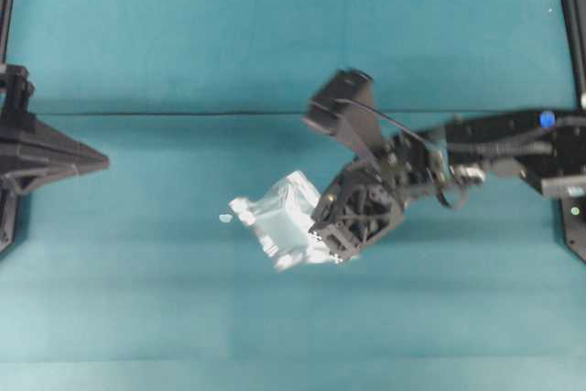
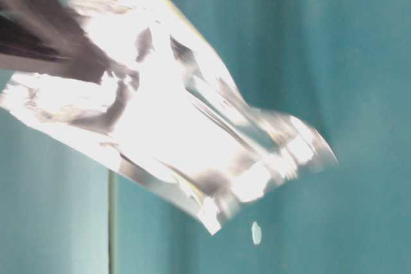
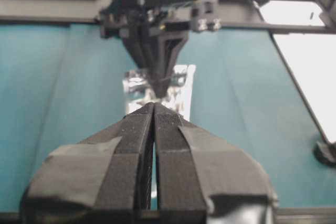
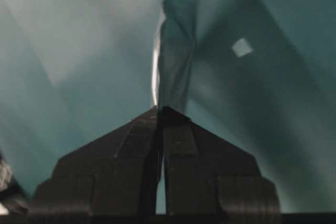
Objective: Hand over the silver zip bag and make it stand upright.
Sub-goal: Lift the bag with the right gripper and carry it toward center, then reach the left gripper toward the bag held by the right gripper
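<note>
The silver zip bag (image 1: 284, 222), a crinkly, shiny foil pouch with sealed edges, hangs above the teal cloth table (image 1: 137, 43) near the middle of the workspace, pinched by one edge in the right gripper (image 1: 331, 243). In the right wrist view we see those black, tape-padded jaws clenched on a thin strip of the foil, the rest of the pouch running away from the tips edge-on. Our left gripper (image 3: 154, 109) waits at the far left of the table, jaws pressed together on nothing, pointed straight at the pouch.

We judge the pickup done and the handover still ahead. The main risk is the grip: only a narrow margin of slick foil sits between the pads, and the pouch sags and swings freely, so a quick move could let it slip or twist out. The left jaws must also part before they meet the foil, or they would simply push the bag aside. Floppy foil may buckle when set down and topple.

Room is generous: bare cloth lies all round, with only a small white scrap (image 1: 225, 218) just left of the bag. The black frame rails (image 1: 572, 6) stand well apart at the sides.
</note>
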You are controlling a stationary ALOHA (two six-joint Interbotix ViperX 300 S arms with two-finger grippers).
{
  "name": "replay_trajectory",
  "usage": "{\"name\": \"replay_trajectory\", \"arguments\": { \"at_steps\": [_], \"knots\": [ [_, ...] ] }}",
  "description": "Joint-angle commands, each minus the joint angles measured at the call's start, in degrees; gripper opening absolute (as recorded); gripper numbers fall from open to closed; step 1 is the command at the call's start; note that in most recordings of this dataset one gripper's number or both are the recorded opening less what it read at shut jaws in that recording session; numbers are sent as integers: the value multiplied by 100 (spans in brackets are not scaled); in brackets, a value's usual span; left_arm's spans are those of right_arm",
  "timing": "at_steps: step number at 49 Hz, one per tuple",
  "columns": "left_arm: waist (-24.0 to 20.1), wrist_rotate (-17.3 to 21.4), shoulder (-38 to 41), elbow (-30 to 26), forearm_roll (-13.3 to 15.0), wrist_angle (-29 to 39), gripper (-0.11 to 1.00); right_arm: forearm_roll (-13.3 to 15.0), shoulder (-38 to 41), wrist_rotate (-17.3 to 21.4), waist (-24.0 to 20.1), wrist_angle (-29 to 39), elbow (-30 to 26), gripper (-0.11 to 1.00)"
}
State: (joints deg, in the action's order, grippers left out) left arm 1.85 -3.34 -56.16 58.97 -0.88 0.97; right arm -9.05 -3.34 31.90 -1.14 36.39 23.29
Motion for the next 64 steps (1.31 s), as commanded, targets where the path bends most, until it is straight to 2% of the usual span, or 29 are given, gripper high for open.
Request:
{"name": "replay_trajectory", "arguments": {
  "at_steps": [1,12,21,33,47,57,64],
  "knots": [
    [-132,9,-26,-79,-18,-35,0,0,114,-615,70,800,-615,1],
    [-237,18,-141,18,-18,-44,0,9,756,-2048,167,2382,-1670,1],
    [-237,-9,-229,132,-18,-26,0,185,1134,-2777,272,3313,-2461,1],
    [-264,-79,-264,352,-18,-53,0,650,1477,-3217,290,3823,-2936,1],
    [-316,-352,-255,536,-18,-62,0,686,1696,-3480,281,3612,-2927,1],
    [-325,-729,-229,703,-18,-62,0,712,1793,-3612,264,3595,-2918,1],
    [-325,-800,-229,747,-18,-97,0,756,1811,-3753,220,3586,-2918,1]
  ]
}}
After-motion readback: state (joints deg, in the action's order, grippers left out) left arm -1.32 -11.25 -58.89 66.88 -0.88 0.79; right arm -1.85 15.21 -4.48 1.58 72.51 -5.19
